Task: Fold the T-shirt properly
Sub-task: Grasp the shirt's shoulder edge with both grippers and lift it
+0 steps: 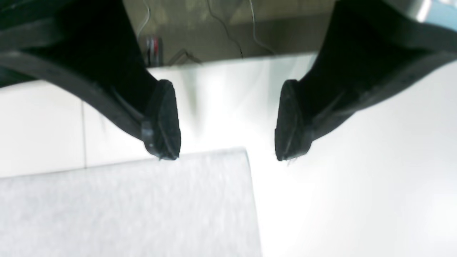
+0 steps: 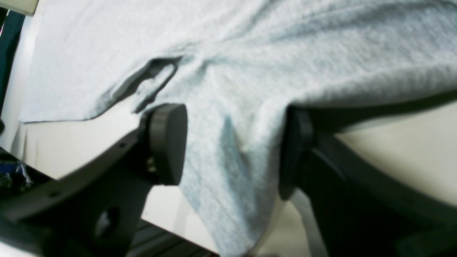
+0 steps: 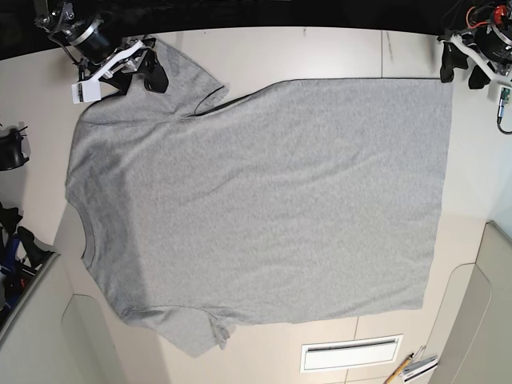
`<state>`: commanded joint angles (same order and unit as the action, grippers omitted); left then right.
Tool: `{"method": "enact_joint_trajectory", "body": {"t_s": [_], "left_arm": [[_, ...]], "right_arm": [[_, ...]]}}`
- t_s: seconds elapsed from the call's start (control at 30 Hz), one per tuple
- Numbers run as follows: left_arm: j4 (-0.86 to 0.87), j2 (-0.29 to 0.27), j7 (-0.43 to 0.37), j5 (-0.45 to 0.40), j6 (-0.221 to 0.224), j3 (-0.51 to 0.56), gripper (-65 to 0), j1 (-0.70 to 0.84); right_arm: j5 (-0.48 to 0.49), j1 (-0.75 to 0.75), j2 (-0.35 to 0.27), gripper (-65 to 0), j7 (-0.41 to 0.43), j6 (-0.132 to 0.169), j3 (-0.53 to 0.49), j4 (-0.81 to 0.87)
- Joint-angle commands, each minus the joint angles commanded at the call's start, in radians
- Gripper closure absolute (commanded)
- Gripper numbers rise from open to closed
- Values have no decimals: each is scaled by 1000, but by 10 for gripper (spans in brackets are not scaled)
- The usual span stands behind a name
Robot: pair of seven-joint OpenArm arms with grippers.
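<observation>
Item: the T-shirt [image 3: 264,208], heather-grey, short-sleeved, plain side up. It lies spread flat on the pale tabletop [image 3: 336,48] in the base view, neck opening toward that view's left edge and hem toward its right. One sleeve points to the upper left corner, the other to the lower left. The cloth is mostly smooth, with light wrinkles near the upper sleeve.

Right hand [image 3: 140,68]: at the upper left of the base view, over the upper sleeve. The right wrist view shows its two dark pads apart, with a fold of grey sleeve cloth [image 2: 232,150] running down between them. The pad [image 2: 167,142] on that view's left sits just beside the cloth; the other is at the cloth's edge. The hand is spread, and no firm grip on the cloth shows.

Left hand [image 3: 462,68]: at the upper right of the base view, just beside the hem corner. The left wrist view shows both pads wide apart with nothing between them, above the white tabletop. The grey hem corner [image 1: 221,167] lies below, close under the pad on that view's left; contact cannot be told.

Other: a white slotted plate [image 3: 350,353] is set in the tabletop near the lower edge, just below the shirt's side.
</observation>
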<state>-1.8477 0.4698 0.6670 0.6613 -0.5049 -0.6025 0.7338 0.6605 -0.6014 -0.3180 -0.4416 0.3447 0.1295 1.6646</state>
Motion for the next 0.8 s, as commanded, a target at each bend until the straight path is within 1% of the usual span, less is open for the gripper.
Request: {"method": "enact_joint_trajectory", "body": {"t_s": [0.1,0.23,0.3,0.33,0.37,0.43,0.53,0.6,0.7,0.77,0.8], "left_arm": [[76,20,0,14,0,0,-447,-50],[200,36,8,32,-6,0,-447,-114],[241,46,34,95,-56,7,-447,-119],[256,49,34,107,-68,12,-447,-119],[270,49,34,111,-68,14,-447,-119],[295,48,34,153,-70,15,-447,-119],[314,48,46,189,-105,15,-447,-119],[314,48,71,234,-129,15,-447,-119],[314,48,90,241,-130,27,-447,-118],[314,48,100,241,-159,71,-447,-119],[314,48,100,240,-162,103,-447,-119]], "right_arm": [[-18,0,0,-383,0,0,0,0],[-17,0,0,-383,0,0,0,0],[-17,0,0,-383,0,0,0,0],[-17,0,0,-383,0,0,0,0],[-17,3,0,-383,0,0,0,0],[-17,3,0,-383,0,3,0,0],[-17,3,0,-383,0,24,0,0],[-16,3,0,-383,0,26,0,0],[-16,3,0,-383,0,26,0,0],[-13,3,0,-383,0,27,0,0],[-13,3,0,-383,0,27,0,0]]}}
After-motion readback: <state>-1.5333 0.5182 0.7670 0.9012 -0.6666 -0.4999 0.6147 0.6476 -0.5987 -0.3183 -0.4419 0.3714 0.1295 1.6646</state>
